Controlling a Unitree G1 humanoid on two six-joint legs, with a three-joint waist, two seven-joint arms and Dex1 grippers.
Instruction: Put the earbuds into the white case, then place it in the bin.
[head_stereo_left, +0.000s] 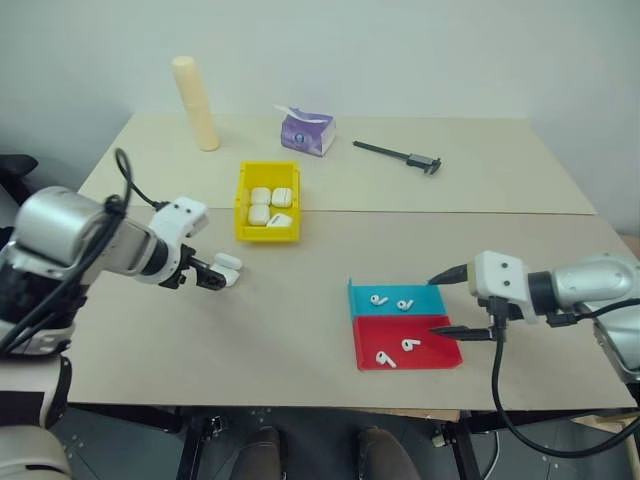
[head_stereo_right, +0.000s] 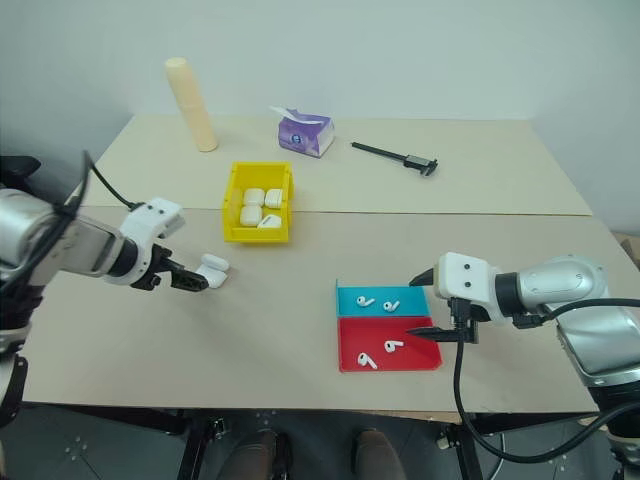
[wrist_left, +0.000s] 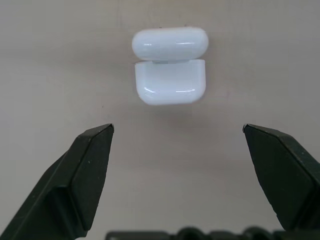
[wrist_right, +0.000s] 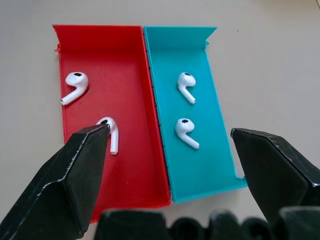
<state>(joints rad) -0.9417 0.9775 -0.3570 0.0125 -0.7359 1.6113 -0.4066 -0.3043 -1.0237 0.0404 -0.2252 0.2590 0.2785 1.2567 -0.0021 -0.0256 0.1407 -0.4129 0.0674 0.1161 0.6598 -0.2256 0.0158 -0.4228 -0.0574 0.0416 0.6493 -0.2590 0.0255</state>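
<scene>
The left gripper (wrist_left: 177, 131), fingers spread, hovers over the small glossy white case (wrist_left: 170, 72) lying lid-open on the beige table (head_stereo_left: 290, 310). The right gripper (wrist_right: 170, 132), fingers also spread, hangs above tiny white earbuds (wrist_right: 186, 132) in the shallow teal tray (wrist_right: 205, 165) and red tray (wrist_right: 130, 185).

Layout on the table (head_stereo_left: 300, 300). The bin (head_stereo_left: 268, 201) stood near centre, with several cases in it. The white case (head_stereo_left: 228, 267) lay at seven o'clock from the bin, just beside the left gripper (head_stereo_left: 212, 277). Two trays (head_stereo_left: 405, 325) sat side by side at four o'clock, each with two earbuds (head_stereo_left: 390, 300) in it. A caliper (head_stereo_left: 398, 155) lay at two o'clock, a tissue pack (head_stereo_left: 307, 131) at one, a cylinder (head_stereo_left: 196, 103) at eleven.
</scene>
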